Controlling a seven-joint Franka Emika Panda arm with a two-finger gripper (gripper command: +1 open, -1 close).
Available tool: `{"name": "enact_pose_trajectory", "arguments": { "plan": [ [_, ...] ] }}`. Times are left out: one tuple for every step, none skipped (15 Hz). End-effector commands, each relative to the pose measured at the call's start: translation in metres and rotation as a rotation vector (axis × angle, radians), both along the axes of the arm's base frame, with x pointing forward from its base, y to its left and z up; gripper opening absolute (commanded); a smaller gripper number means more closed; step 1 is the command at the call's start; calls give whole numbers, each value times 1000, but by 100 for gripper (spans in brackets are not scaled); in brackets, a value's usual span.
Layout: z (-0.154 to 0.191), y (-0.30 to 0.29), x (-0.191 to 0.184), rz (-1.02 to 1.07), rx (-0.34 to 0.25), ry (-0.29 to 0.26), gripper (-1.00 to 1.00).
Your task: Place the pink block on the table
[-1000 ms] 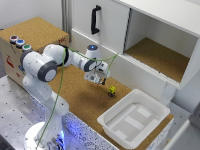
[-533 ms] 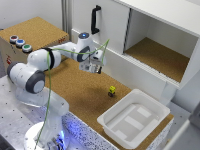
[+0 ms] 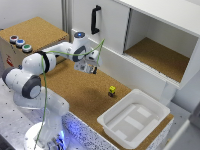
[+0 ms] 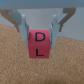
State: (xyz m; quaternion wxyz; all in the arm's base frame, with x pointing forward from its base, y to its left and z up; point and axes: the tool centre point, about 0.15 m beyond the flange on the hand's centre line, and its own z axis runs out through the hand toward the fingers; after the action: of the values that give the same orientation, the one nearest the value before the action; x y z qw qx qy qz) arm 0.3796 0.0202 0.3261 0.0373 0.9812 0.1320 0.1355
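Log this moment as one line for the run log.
gripper: shut on pink block | block: held high above table | yellow-and-black object: on table, apart | release: not yet done

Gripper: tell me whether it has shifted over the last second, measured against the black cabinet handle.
Yes. The gripper, shut on the pink block, has moved toward the exterior view's left, from lower right of the black cabinet handle to almost directly beneath it.
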Motion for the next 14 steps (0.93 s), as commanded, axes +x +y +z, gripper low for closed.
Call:
{"name": "enact_pose_trajectory", "arguments": {
  "plan": [
    [-70,1,38,-27,50,55,-100],
    [-78,3,41,-29,59,64,-100],
    [-88,4,43,-37,53,81,-100],
    [-94,5,44,-37,59,89,-100],
    [-102,5,44,-44,59,103,-100],
    [-106,5,44,-54,62,110,-100],
    [-108,4,43,-61,65,113,-100],
    [-110,4,44,-60,62,118,-100],
    [-113,5,44,-57,64,123,-100],
    [-115,5,43,-59,59,133,-100],
    [-113,6,42,-67,63,131,-100],
    [-108,5,41,-75,64,124,100],
    [-104,4,40,-84,58,114,100],
    [-104,2,39,-89,40,119,100]
  ]
}}
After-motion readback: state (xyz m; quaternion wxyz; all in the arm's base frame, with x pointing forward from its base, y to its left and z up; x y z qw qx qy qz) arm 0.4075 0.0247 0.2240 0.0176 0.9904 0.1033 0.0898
